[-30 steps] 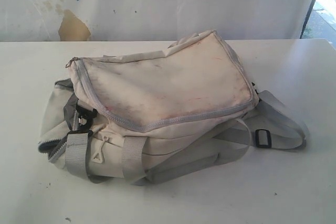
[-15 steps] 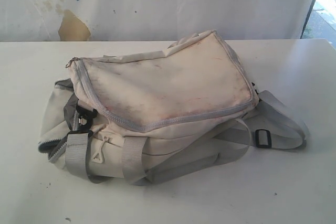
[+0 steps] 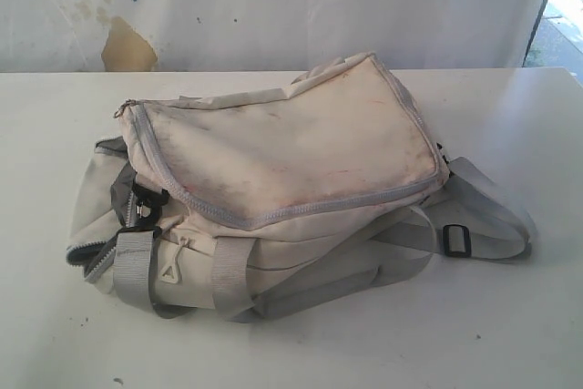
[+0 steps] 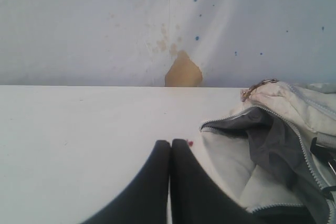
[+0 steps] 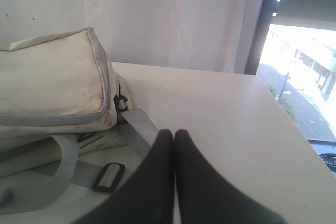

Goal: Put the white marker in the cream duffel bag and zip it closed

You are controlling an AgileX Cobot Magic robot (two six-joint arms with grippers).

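Premises appear to be an indoor test room. A plain white worktop [image 3: 510,334] stands against a stained white sheet [image 3: 273,6] with a tan patch [image 3: 127,47]. A window [image 5: 302,45] overlooks a sunlit street [image 5: 286,85] below.

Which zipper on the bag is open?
The end zipper near the left gripper: it gapes, showing dark grey lining. The top flap's zipper looks shut.

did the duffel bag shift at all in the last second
No. In the exterior view the cream duffel bag keeps the same place and outline relative to the tan patch behind it.
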